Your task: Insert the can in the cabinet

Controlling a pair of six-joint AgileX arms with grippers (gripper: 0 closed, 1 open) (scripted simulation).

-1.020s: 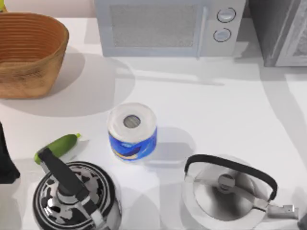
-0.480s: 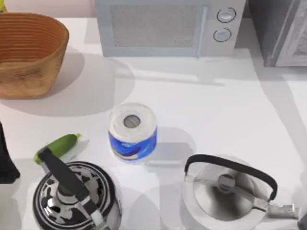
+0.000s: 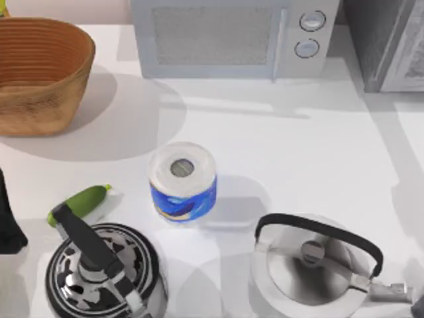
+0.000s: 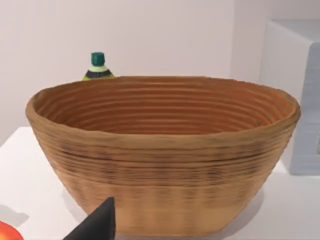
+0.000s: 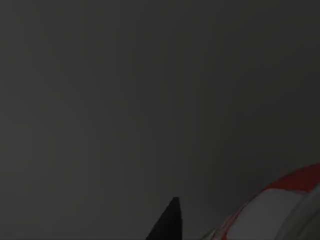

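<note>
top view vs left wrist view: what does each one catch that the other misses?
Top view alone: the paper roll, two kettles, the green vegetable, the cabinet at the far right corner. Left wrist view alone: a green-capped bottle behind the basket, and a dark fingertip of the left gripper. Both: the wicker basket and the white microwave.
</note>
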